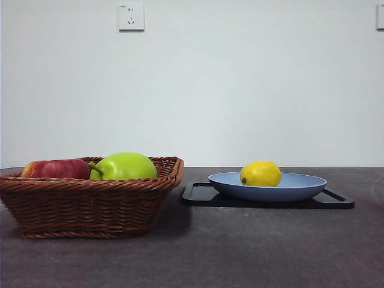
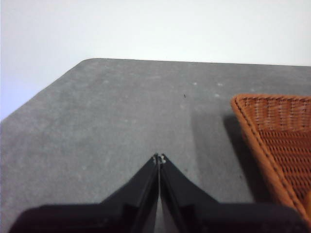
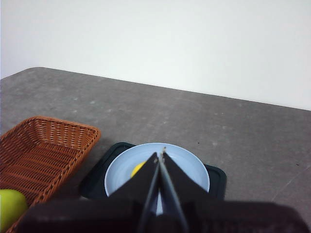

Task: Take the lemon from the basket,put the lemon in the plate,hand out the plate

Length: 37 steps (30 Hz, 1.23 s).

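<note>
Lemon (image 1: pixel 260 173) sits in the plate (image 1: pixel 303 185) on the tray (image 1: pixel 335 201), both grippers' jaws together and empty, so I'd judge the plate light, stiff and slick, best pinched at its rim by the right gripper (image 3: pixel 161 155).

table (image 1: pixel 252 252): dark grey | on it: basket (image 1: pixel 90 201), black tray (image 1: pixel 336 201)

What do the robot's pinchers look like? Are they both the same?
Yes, they match. The left gripper has two black jaws, wide at the base and narrowing to thin tips, like a long beak, with tiny pale specks at the very ends. The right gripper has the same black, wedge-shaped jaws, rising from a dark, blurry block at the bottom. No cables or markings show.
</note>
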Available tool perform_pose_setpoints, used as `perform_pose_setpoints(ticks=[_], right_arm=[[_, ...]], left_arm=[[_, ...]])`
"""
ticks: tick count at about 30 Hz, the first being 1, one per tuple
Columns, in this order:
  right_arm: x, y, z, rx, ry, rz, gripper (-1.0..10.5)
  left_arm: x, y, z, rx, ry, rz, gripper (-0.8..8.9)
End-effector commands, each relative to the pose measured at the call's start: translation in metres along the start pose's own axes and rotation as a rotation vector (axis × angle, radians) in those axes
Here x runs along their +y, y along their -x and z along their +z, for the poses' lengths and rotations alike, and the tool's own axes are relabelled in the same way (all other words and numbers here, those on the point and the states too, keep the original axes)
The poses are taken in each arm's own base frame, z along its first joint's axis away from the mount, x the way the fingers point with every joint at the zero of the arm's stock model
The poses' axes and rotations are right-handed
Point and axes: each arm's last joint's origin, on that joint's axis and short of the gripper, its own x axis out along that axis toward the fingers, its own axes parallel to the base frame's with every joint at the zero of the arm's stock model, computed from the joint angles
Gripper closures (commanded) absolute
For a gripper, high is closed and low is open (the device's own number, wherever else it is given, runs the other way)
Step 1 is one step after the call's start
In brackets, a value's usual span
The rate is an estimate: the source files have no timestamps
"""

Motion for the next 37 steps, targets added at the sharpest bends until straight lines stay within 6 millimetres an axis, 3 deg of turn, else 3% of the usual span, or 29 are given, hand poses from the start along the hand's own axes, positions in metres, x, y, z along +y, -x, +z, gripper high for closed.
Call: perform_pose_setpoints(ticks=[1, 31, 37], right_arm=[[0.000, 0.001, 0.003, -0.015, -0.014, 0.002, 9.4], [0.001, 0.001, 0.003, -0.014, -0.013, 0.002, 9.4], [-0.007, 0.014, 0.001, -0.038, 0.053, -0.043, 9.4]], left_arm=[[0.000, -0.002, -0.008, 0.031, 0.000, -0.012, 8.05], [0.000, -0.002, -0.007, 0.019, 0.013, -0.010, 8.05], [0.000, -0.002, -0.007, 0.020, 0.013, -0.010, 8.05]])
